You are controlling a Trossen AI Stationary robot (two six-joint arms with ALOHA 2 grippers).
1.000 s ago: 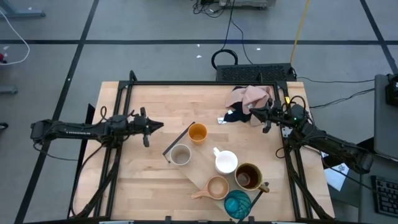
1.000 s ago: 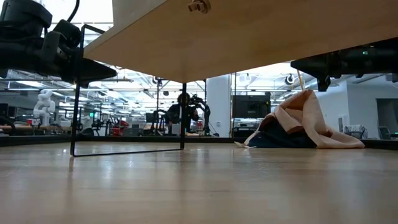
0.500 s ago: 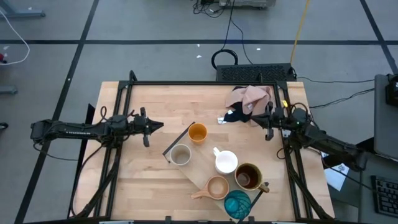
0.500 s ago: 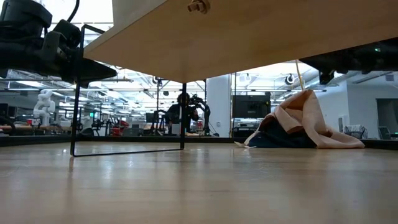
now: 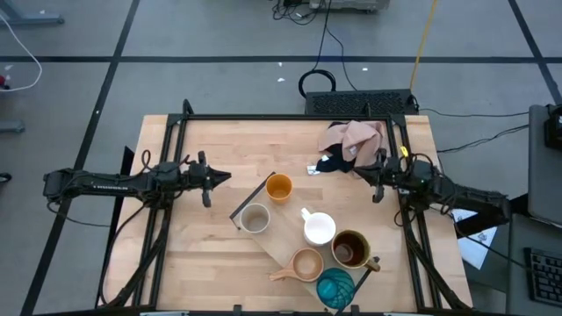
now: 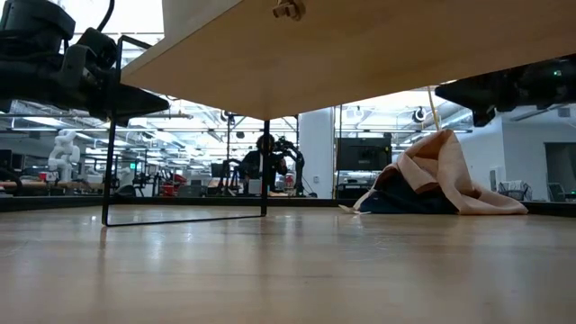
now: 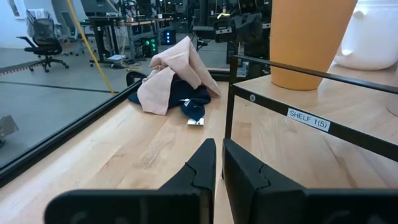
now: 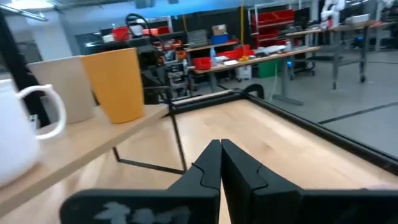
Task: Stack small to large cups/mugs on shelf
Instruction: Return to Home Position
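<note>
The shelf (image 5: 279, 246) lies slantwise on the table's near middle. Several cups stand upright on it: orange cup (image 5: 278, 187), beige-grey cup (image 5: 255, 219), white mug (image 5: 319, 228), dark brown mug (image 5: 349, 249), tan cup (image 5: 306, 264), teal cup (image 5: 335, 286). My left gripper (image 5: 224, 178) hovers level to the left of the shelf's far end, shut and holding nothing. In the left wrist view, the left gripper (image 7: 218, 152) points toward the cloths. My right gripper (image 5: 358, 169) hovers level at the right, beside the cloths, shut and holding nothing; the right wrist view shows its closed fingers (image 8: 220, 149).
A pink cloth (image 5: 356, 136) lies heaped over a navy cloth (image 5: 334, 162) at the far right, just beyond my right gripper. Black frame rails (image 5: 176, 140) run along the table's left, far and right sides. Bare wood lies to the left of the shelf.
My right arm has swung a little toward the table's near edge, its fingers staying shut. The cups, the shelf and the cloths have not moved.
</note>
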